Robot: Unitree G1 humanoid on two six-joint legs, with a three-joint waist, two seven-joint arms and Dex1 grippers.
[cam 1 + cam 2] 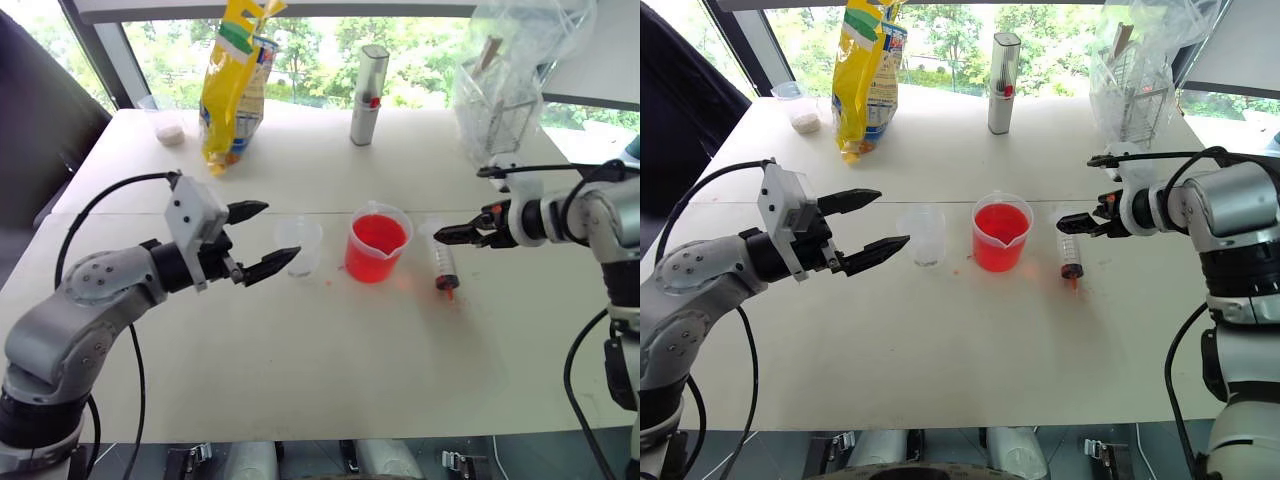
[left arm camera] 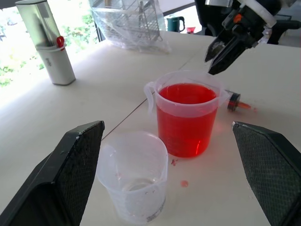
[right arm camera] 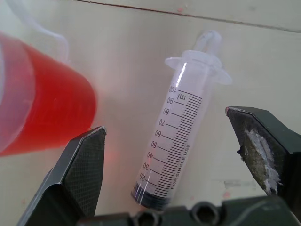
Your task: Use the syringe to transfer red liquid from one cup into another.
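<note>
Two grippers hang over the table in the left eye view. The left gripper, fingers spread and holding nothing, sits just beside the small clear cup, which looks almost empty. Next to that cup, the red beaker holds red liquid nearly to its rim. The syringe lies flat on the table beyond the beaker, red tip toward the near edge. The right gripper hovers just above the syringe's far end, apart from it. Along the far edge stand a cup of whitish powder, a yellow bag, a silver canister and a wire rack in clear plastic.

In the left wrist view, the small cup sits between the spread fingers, the beaker behind it.

In the right wrist view, the syringe's barrel lies between the wide-open fingers, untouched, its plunger pushed in.
</note>
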